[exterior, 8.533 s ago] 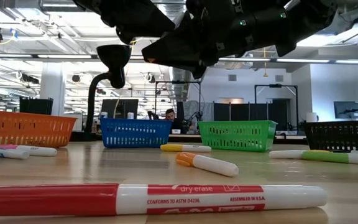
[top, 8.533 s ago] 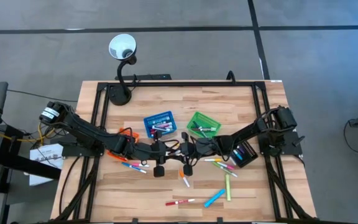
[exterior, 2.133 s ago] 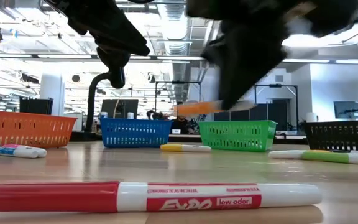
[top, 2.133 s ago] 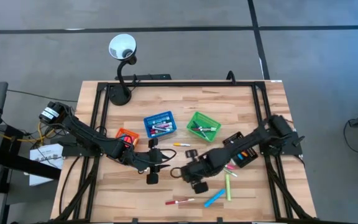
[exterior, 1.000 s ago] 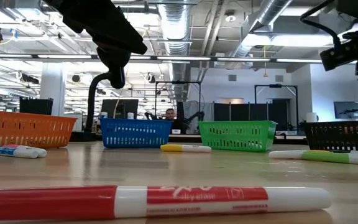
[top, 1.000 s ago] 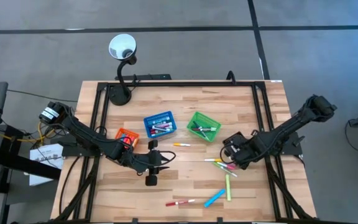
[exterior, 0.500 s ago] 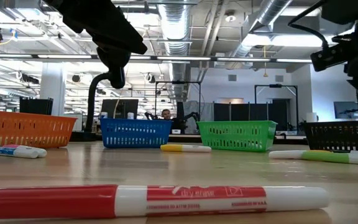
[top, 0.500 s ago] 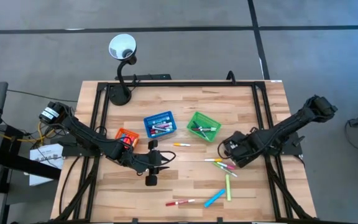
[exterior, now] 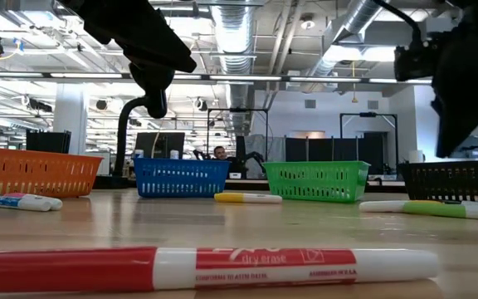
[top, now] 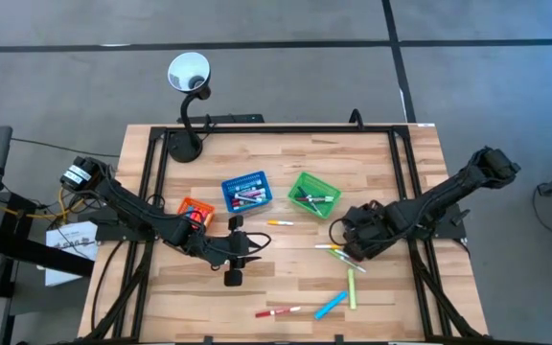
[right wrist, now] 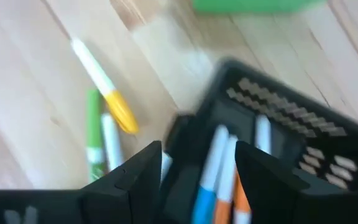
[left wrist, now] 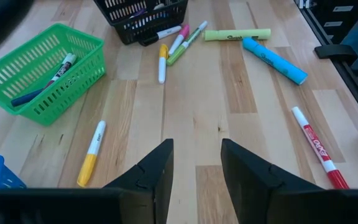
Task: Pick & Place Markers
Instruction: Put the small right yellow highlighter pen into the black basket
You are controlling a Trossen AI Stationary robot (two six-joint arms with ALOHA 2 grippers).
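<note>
Table (top: 372, 153) w/ both arms over it. Right gripper (right wrist: 197, 163) above black basket (right wrist: 291, 143), fingers apart, empty. Left gripper (left wrist: 196, 163) mid-table, raised, fingers apart, empty. Markers (top: 350, 286) loose on front-right wood; red one (exterior: 206, 268) nearest front edge; yellow one (left wrist: 91, 153) near green basket (left wrist: 39, 71).

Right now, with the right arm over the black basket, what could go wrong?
1. The right gripper hangs open just above the black basket. Dropping lower could clip its rim and shove or tip it.
2. Several markers, including a yellow-capped marker and a green marker, lie tight against that basket, so a nudge may scatter them.
3. The left gripper waits part open and raised near mid-table. Crossing sweeps could clash.
</note>
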